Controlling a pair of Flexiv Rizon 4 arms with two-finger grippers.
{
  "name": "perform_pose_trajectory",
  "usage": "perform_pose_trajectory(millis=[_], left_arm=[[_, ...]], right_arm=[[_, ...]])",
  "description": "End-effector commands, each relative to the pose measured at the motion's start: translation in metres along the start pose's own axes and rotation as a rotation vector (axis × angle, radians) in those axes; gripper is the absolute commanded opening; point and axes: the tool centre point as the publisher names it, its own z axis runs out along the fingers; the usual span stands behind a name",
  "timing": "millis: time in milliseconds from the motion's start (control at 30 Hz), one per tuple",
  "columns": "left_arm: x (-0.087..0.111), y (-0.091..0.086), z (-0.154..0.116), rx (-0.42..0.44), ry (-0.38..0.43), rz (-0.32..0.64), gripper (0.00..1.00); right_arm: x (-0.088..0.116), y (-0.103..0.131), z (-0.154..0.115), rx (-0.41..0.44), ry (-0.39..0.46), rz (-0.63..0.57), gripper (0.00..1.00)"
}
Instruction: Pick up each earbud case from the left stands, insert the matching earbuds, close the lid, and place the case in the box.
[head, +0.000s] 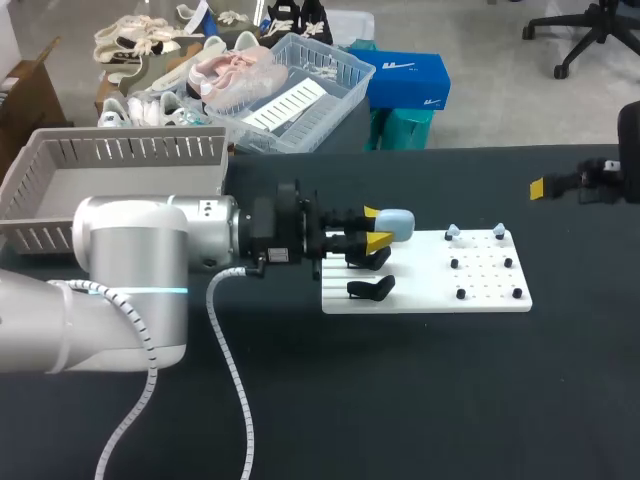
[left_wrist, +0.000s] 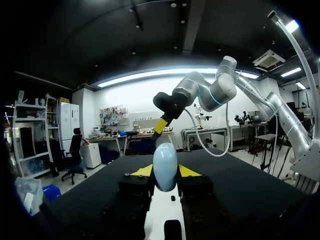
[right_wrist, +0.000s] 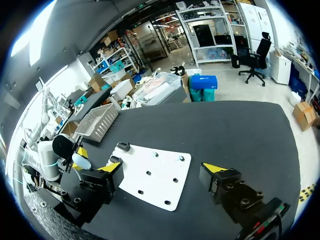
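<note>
Pale-blue earbud case (left_wrist: 165, 167) clamped in left gripper (head: 376, 227). Advise lifting straight up, clear of the black stands (head: 370, 288), no tilt. Right gripper (right_wrist: 162, 169) wide open, empty.

Pale-blue earbud case (head: 396, 223), lid shut, clamped in left tool (head: 376, 226) at white board (head: 480, 298) edge, near black stands (head: 370, 288).
</note>
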Motion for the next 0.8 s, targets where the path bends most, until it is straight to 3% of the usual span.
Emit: perform_pose_trajectory(millis=[33, 500, 800], left_arm=[[0.002, 0.001, 0.002, 0.002, -0.004, 0.0, 0.0], [0.006, -0.002, 0.011, 0.016, -0.016, 0.002, 0.0], [0.008, -0.002, 0.013, 0.022, -0.016, 0.002, 0.0]], right_arm=[[0.004, 0.011, -0.001, 0.007, 0.004, -0.03, 1.0], [0.032, 0.093, -0.008, -0.054, 0.014, -0.192, 1.0], [0.044, 0.124, -0.001, -0.071, 0.05, -0.231, 1.0]])
